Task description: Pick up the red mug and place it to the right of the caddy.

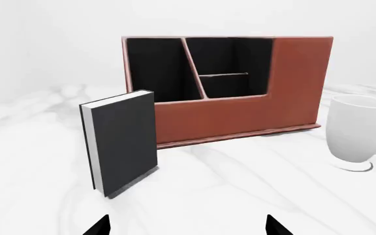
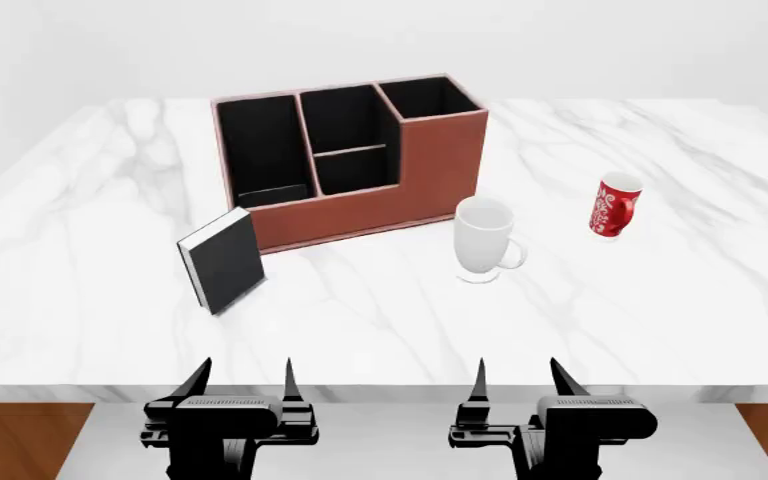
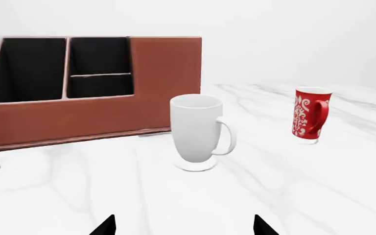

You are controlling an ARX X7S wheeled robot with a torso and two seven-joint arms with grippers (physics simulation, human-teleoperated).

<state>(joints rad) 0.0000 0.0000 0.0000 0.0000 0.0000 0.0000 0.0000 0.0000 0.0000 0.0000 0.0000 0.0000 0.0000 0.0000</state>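
Both end effectors are sitting at the near edge of the worktop point(image 2: 77, 310), the left end effector point(image 2: 240, 378) and the right end effector point(image 2: 518, 378) each with fingers spread and holding nothing. By my judgement the task is not yet under way: nothing is being gripped, and picking up, carrying and setting down are all waiting to be done.

White marble with grey veins is covering the worktop, which is filling most of the head view, with a plain pale wall running behind its far edge and brown floor showing below the near corners.

Toward the far edge, left of centre, the caddy point(image 2: 357, 205) is standing with its taller section on its right end. A black book point(image 2: 224, 260) is standing upright just beside the caddy's front left corner. A white footed mug point(image 2: 486, 240) is standing near the caddy's front right corner. Smallest, the red mug point(image 2: 614, 206) is standing upright toward the right edge, well apart from the caddy, its handle showing in the right wrist view point(image 3: 312, 120).
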